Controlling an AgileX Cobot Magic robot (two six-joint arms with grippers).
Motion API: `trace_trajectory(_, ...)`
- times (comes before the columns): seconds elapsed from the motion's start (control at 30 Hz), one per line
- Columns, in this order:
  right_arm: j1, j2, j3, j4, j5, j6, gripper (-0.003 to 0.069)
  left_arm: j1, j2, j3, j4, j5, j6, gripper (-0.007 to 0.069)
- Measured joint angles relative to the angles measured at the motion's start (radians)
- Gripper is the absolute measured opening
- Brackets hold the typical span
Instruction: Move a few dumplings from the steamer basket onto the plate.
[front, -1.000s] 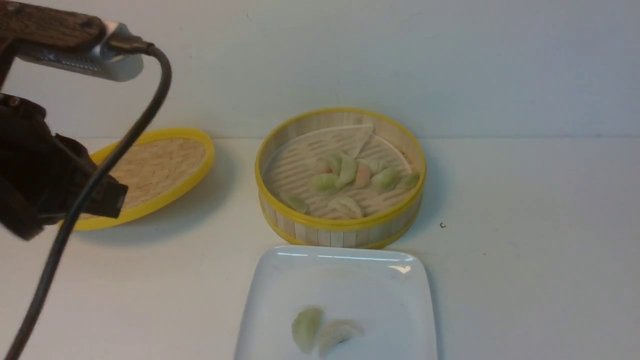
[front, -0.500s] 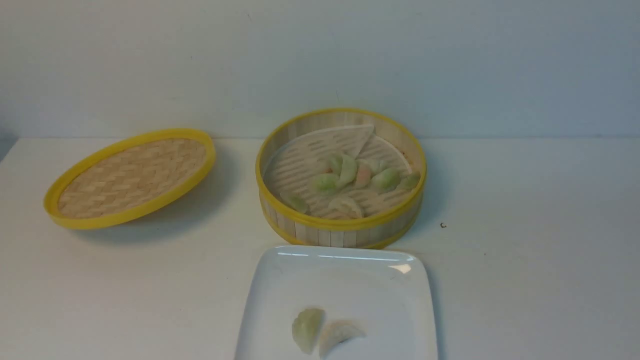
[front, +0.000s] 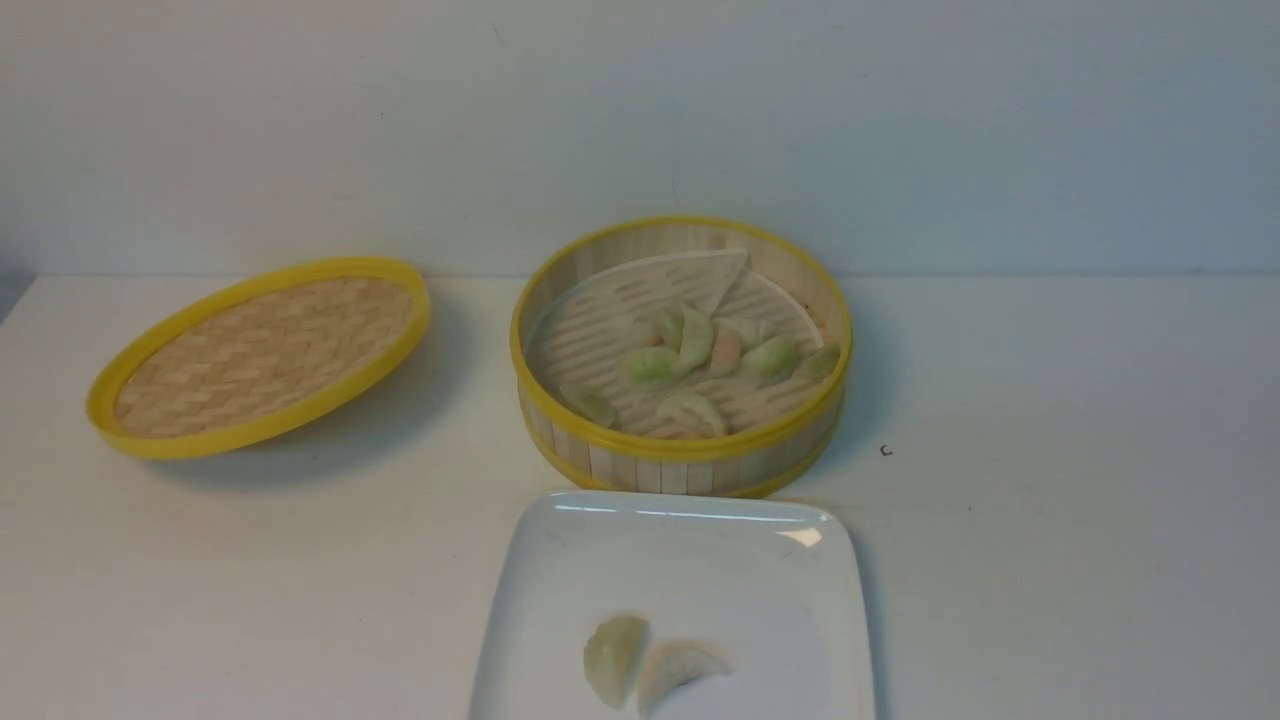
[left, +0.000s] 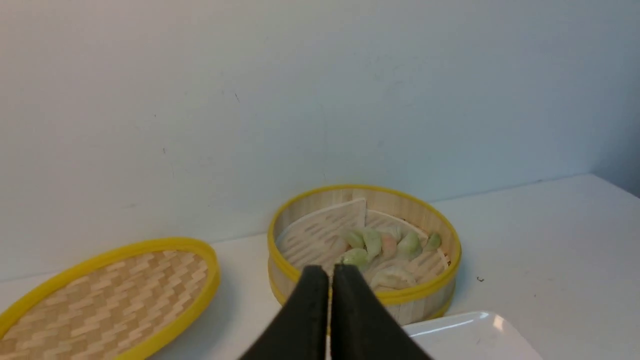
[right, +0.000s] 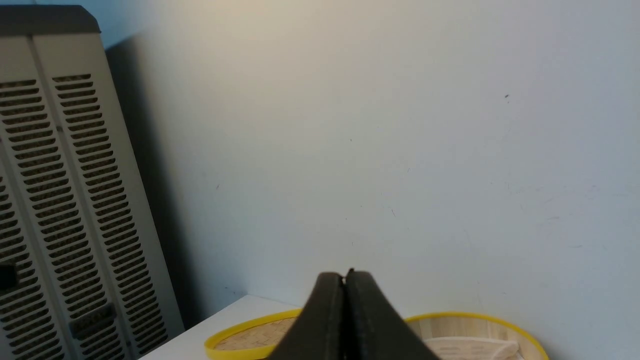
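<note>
The steamer basket (front: 680, 455) stands at the table's middle with several pale green, whitish and pinkish dumplings (front: 700, 350) on its white liner. The white plate (front: 690, 545) lies in front of it with two dumplings (front: 645, 660) near its middle. Neither gripper shows in the front view. In the left wrist view my left gripper (left: 330, 272) is shut and empty, held back from the basket (left: 430, 295). In the right wrist view my right gripper (right: 345, 277) is shut and empty, pointing at the wall above the basket's rim (right: 500, 322).
The shallow woven lid (front: 262, 355) with a yellow rim lies tilted at the left of the basket. A small dark speck (front: 885, 451) is on the table to the right. A grey louvred cabinet (right: 65, 200) stands beyond the table's left end.
My left arm and its cable, at the far left one second ago, have withdrawn out of the front view. The dumplings, basket, plate and lid have not moved.
</note>
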Motion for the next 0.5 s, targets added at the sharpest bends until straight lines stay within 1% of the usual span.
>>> trace_trajectory(0.17,0.0,0.0,0.0,0.0,0.0,0.0,-0.0015,0.001,0.0,0.051,0.074,-0.02,0.002,-0.0006)
trace_trajectory(0.27,0.0,0.0,0.0,0.0,0.0,0.0,-0.0015,0.021,-0.015,0.11,0.112,-0.056,0.002,-0.0006)
trace_trajectory(0.3,0.0,0.0,0.001,0.0,0.0,0.0,-0.0015,0.061,-0.043,0.167,0.116,-0.083,0.002,-0.0006)
trace_trajectory(0.37,0.0,0.0,0.001,0.0,0.0,0.0,-0.0015,0.102,-0.073,0.22,0.114,-0.116,0.006,-0.0006)
trace_trajectory(0.43,0.0,0.0,0.001,0.0,0.0,0.0,-0.0015,0.177,-0.132,0.323,0.102,-0.172,0.023,-0.0006)
trace_trajectory(0.5,0.0,0.0,0.001,0.0,0.0,0.0,-0.0015,0.222,-0.17,0.395,0.093,-0.207,0.047,-0.0006)
